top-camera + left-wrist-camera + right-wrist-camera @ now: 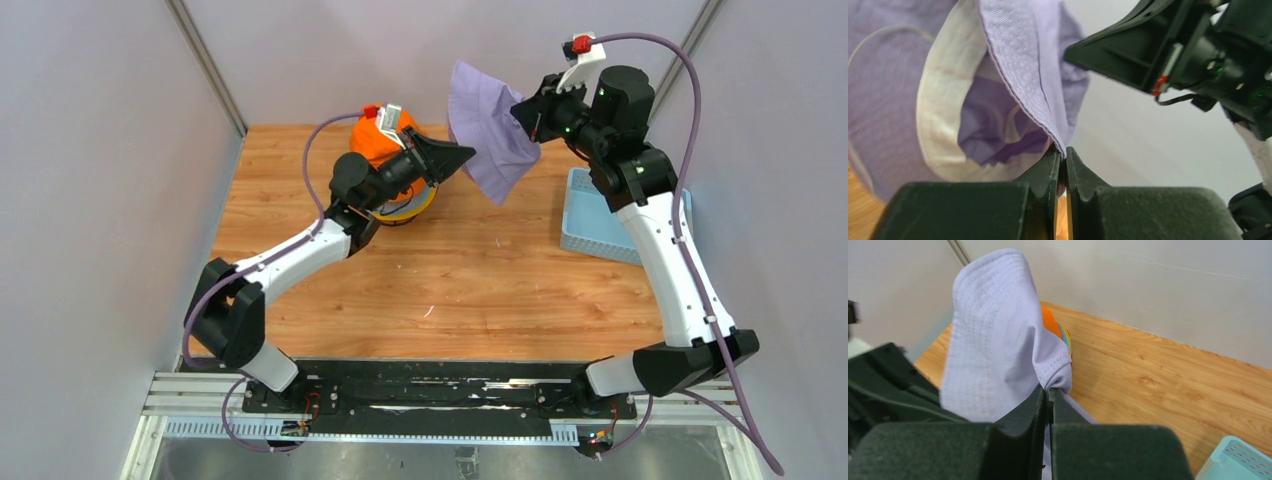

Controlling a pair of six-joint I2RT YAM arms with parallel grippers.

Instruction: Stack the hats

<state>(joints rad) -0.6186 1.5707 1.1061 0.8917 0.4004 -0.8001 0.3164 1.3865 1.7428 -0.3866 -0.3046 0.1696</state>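
Note:
A lavender hat (pixel 490 135) hangs in the air above the back of the table, held between both grippers. My right gripper (pixel 530 120) is shut on its brim (pixel 1049 389) at the hat's right side. My left gripper (pixel 465 155) pinches the hat's rim at the lower left, and the fabric edge sits between its closed fingertips (pixel 1064 152). The hat's pale lining (pixel 943 100) faces the left wrist camera. Behind the left arm is a stack of hats with an orange hat (pixel 375 140) on top and a yellow brim (pixel 420 207) below it. A grey-blue brim shows between them.
A light blue plastic basket (pixel 600 215) stands at the right edge of the table, under the right arm. Its corner (pixel 1238 460) shows in the right wrist view. Grey walls close in the table on three sides.

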